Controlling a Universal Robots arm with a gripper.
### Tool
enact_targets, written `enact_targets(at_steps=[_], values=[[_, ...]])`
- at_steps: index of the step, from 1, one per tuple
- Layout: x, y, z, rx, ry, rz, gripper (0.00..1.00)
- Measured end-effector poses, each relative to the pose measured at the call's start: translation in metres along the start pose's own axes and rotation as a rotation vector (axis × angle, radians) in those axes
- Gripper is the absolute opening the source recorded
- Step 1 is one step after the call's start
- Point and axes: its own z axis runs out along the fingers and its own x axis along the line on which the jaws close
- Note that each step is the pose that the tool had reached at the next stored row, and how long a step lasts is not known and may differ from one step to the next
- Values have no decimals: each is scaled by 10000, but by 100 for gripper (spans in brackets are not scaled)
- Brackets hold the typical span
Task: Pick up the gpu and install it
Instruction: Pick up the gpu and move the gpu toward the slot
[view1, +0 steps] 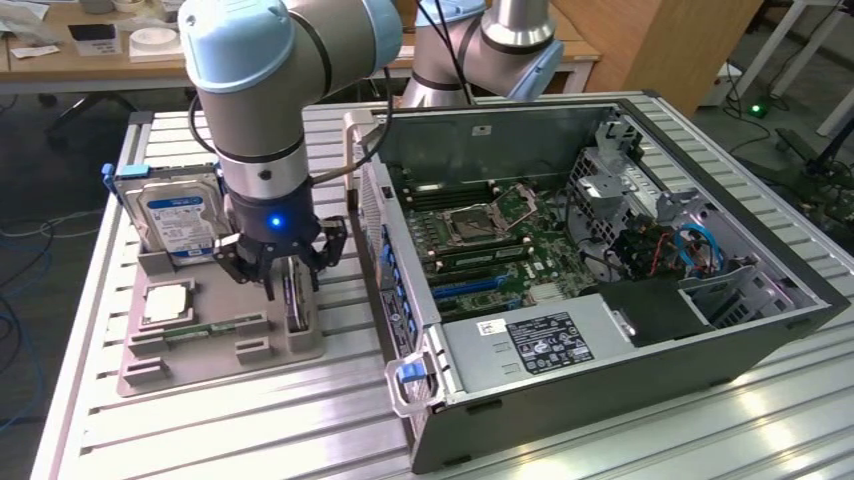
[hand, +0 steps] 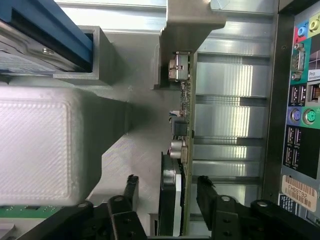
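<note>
The gpu (view1: 296, 303) stands on its edge in a slot of the grey holder (view1: 214, 360), just to the exterior view's left of the open computer case (view1: 601, 250). My gripper (view1: 288, 283) has come down over it from above. The wrist view looks along the gpu's (hand: 183, 117) thin edge, with its dark fan side and its metal bracket end. My gripper (hand: 168, 184) straddles the card there. One black finger (hand: 131, 189) is on the fan side and the other finger (hand: 205, 192) on the back side. A narrow gap shows on both sides, so the gripper is open.
On the holder stand a hard drive (view1: 180, 215) with a blue-white label, a pale square chip (view1: 167, 300) and a green memory stick (view1: 214, 327). The case lies open with its motherboard (view1: 494, 240) and power supply (view1: 534, 345) exposed. Its port panel (hand: 300, 100) is close beside the gpu.
</note>
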Motion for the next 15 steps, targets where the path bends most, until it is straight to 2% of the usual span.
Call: enact_targets(at_steps=[1,2,6,7,10,11,13,14,15], values=[[0,0,0,-1,-1,0,64],[0,0,1,-1,-1,0,58],[0,0,1,-1,-1,0,56],[0,0,1,0,0,0,49],[0,0,1,-1,-1,0,47],[0,0,1,0,0,0,42],[0,0,1,-1,-1,0,42],[0,0,1,-1,-1,0,35],[0,0,1,0,-1,0,35]])
